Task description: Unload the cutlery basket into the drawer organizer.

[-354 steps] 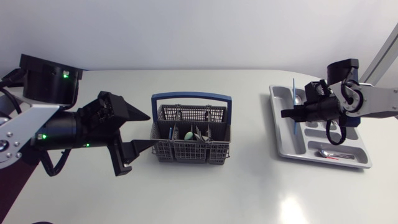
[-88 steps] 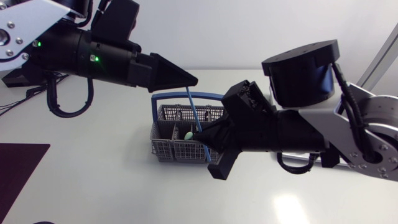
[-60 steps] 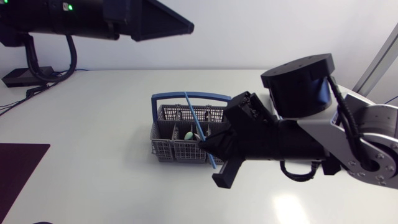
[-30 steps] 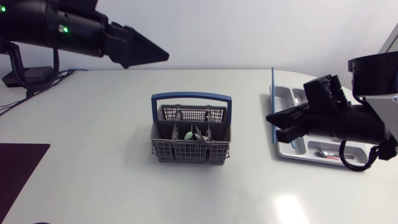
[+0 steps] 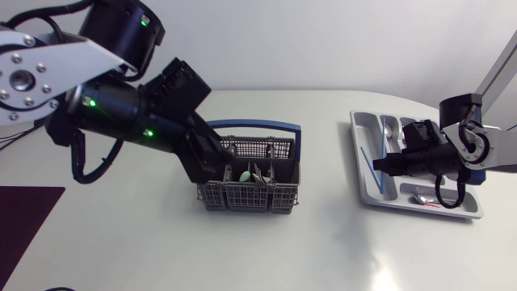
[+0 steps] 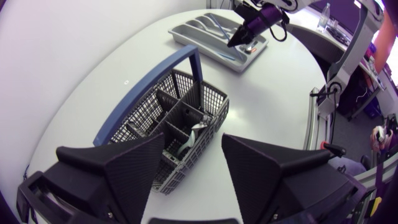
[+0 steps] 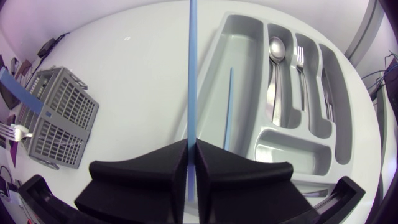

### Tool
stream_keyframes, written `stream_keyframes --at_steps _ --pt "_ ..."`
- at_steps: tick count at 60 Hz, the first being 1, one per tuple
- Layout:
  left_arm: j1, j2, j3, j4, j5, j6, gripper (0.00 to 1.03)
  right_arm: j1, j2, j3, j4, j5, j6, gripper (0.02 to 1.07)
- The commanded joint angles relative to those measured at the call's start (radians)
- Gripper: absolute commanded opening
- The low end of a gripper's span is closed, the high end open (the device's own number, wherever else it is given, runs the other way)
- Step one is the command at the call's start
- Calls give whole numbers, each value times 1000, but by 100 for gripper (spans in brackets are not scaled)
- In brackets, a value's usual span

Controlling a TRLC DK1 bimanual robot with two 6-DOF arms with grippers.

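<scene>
From the head view, your left gripper covers the left end of the cutlery basket — whatever sits under it is hidden. The pieces inside are too small to name. In the right wrist view the blue stick runs out of frame, its lower end buried in the right gripper — the basket is cropped too.

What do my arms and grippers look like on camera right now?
The left arm and right arm have silver-grey links, round black joints and looping black cables. The left carries small green lights. The left gripper and right gripper are matte black, with broad wedge-shaped fingers.
</scene>
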Motion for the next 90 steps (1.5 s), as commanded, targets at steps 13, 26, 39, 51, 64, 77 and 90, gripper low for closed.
stream_keyframes --at_steps 13,26,39,51,64,77,90 --pt "-93 11 -84 57 -99 24 60 -32 212 134 9 27 49 8" --pt "-135 65 -129 101 -139 39 50 -36 273 171 6 46 58 23" --pt "-120 126 -121 153 -139 47 49 -42 293 173 9 50 56 53" --pt "-101 174 -116 209 -162 65 46 -42 245 137 9 50 49 81" --pt "-95 193 -126 258 -192 68 42 -29 175 101 9 49 43 86" --pt "-106 229 -136 284 -215 80 42 -16 149 79 11 47 41 86" --pt "-100 258 -133 288 -215 80 42 -16 116 62 6 43 38 86"
